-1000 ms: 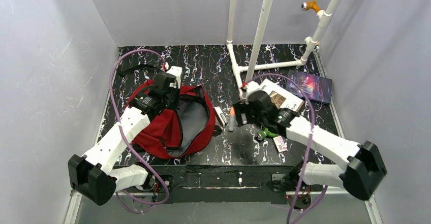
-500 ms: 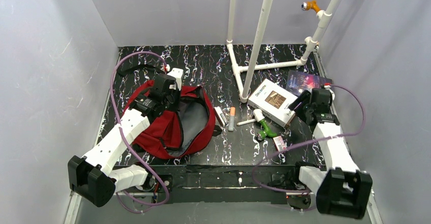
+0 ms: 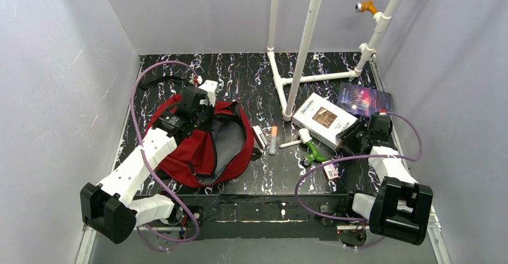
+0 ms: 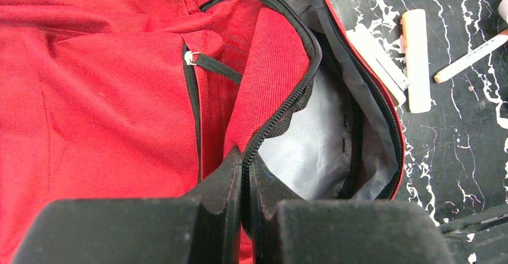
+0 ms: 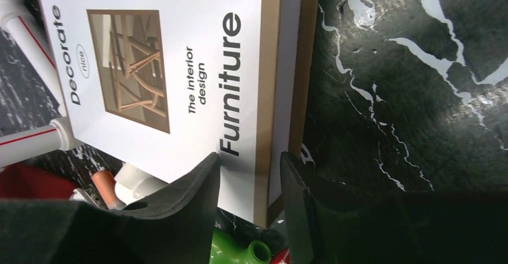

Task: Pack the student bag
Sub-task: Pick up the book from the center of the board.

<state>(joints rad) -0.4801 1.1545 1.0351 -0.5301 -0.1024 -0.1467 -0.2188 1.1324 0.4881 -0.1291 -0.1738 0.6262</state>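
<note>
The student bag lies open at the left, red with grey lining. My left gripper is shut on the bag's black zipper edge, holding the flap up; in the wrist view its tips pinch that trim. My right gripper lies low at the near right corner of a white "Decorate" book. Its fingers stand half-closed on either side of the book's corner. I cannot see firm contact.
An orange marker, a white stick, a white pen and a green tool lie between bag and book. A purple book sits behind the white one. A small packet lies near the front. White pipes rise at the back.
My right arm has swung from the middle of the table to the right and come down at the white book's corner, its jaws narrowing. The left arm and bag have not moved.
</note>
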